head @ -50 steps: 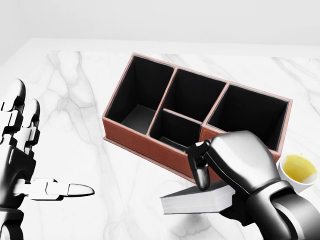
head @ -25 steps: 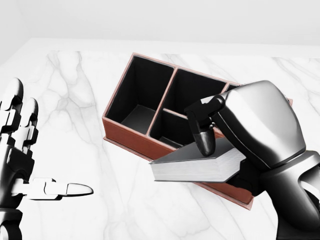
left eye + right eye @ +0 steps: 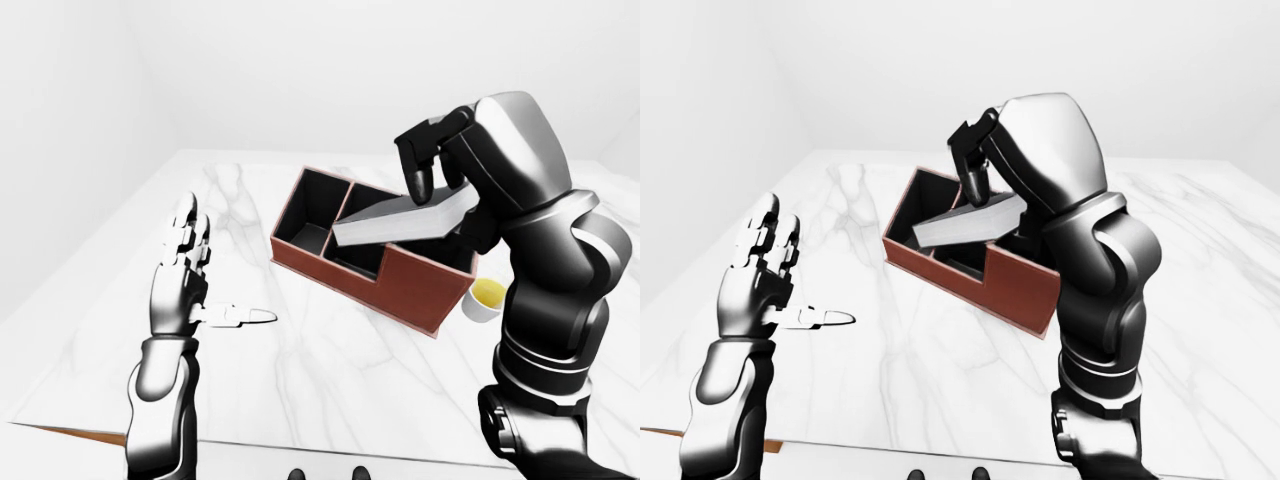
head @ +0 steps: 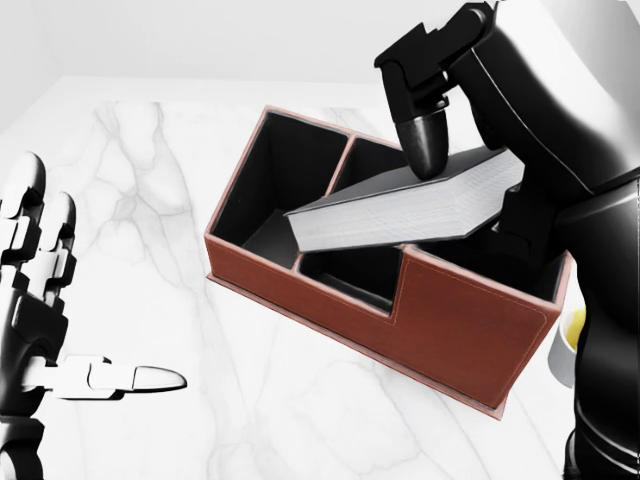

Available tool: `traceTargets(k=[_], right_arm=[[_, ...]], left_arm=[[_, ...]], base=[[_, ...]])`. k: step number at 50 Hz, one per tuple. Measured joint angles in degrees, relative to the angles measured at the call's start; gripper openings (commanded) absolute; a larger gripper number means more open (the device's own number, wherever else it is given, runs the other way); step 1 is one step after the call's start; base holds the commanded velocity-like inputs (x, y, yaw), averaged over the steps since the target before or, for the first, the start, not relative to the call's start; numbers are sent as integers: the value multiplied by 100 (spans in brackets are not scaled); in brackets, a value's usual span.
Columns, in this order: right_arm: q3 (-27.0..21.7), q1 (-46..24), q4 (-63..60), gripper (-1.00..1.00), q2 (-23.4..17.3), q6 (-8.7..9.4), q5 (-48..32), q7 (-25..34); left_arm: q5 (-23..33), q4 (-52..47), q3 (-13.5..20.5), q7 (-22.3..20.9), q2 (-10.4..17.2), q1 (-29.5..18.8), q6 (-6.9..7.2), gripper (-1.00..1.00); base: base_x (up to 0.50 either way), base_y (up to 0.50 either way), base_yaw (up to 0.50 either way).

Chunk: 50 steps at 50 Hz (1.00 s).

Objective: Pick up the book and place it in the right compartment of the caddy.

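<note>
The book (image 4: 400, 208), dark-covered with white page edges, hangs tilted over the caddy's middle compartments, held in my right hand (image 4: 455, 170), whose fingers are shut on its right end. The red-brown caddy (image 4: 450, 330) with black compartments stands on the marble table (image 4: 200, 200). Its right compartment is mostly hidden behind the book and my right arm in the head view. My left hand (image 4: 50, 310) stays open at the head view's left, apart from everything, fingers spread and thumb pointing right.
A small white cup with yellow contents (image 3: 484, 298) stands just right of the caddy. The table's near edge (image 3: 300, 445) shows at the bottom of the left-eye view. White walls surround the table.
My right hand has lifted the book from the table beside the caddy's near side, up and over the caddy. The left hand has not moved.
</note>
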Motion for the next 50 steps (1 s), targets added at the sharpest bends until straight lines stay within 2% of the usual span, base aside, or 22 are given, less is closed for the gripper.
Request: traceTargets(k=[9,17,30,42,50], right_arm=[[46,-849,470,-100,-213,193,-105,287],[78,-1652,1259,-100,-447,240,-378,700],[120,-2892,3613,-100,-813,-36,-817,444],[236,-3624,5633,-100,-991,-420,-1283,-267],[329,-3954,6768,-100,-1054,-610,-1580,-724]], left_arm=[[-36,-56,39,-33,-2,40,0,100],[-87,-120,83,-75,0,75,0,100],[-150,-281,135,-135,-12,144,0,100],[-159,-267,133,-169,-27,167,0,100],[-169,-207,116,-177,-26,147,0,100]], base=[[0,0,0],[0,0,0],[0,0,0],[0,0,0],[0,0,0]])
